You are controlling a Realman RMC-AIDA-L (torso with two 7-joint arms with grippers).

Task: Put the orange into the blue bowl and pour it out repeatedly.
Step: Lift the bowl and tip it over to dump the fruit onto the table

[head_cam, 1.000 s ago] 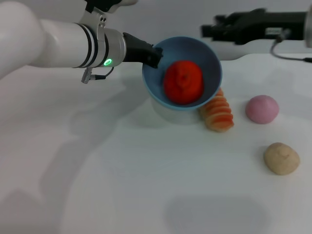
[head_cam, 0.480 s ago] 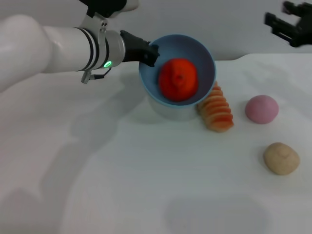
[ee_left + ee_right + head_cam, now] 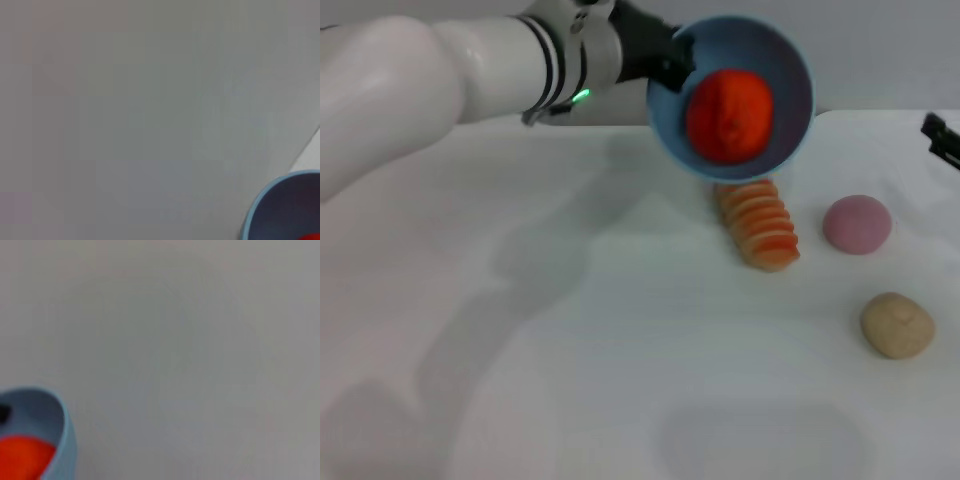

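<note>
Right gripper (image 3: 942, 138) cropped at the head view's edge, jaws unreadable; blue bowl (image 3: 280, 207) and orange (image 3: 22, 457) cropped in both wrist views.

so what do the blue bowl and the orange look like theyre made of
The blue bowl, gripped at its rim and lifted by the left end effector, looks like smooth plastic: even light-blue colour, thin clean rim, soft sheen. The orange inside it looks like a soft toy, likely plush or foam: matte red-orange surface with no gloss and slightly lumpy outline. Neither material can be confirmed by sight alone.
</note>
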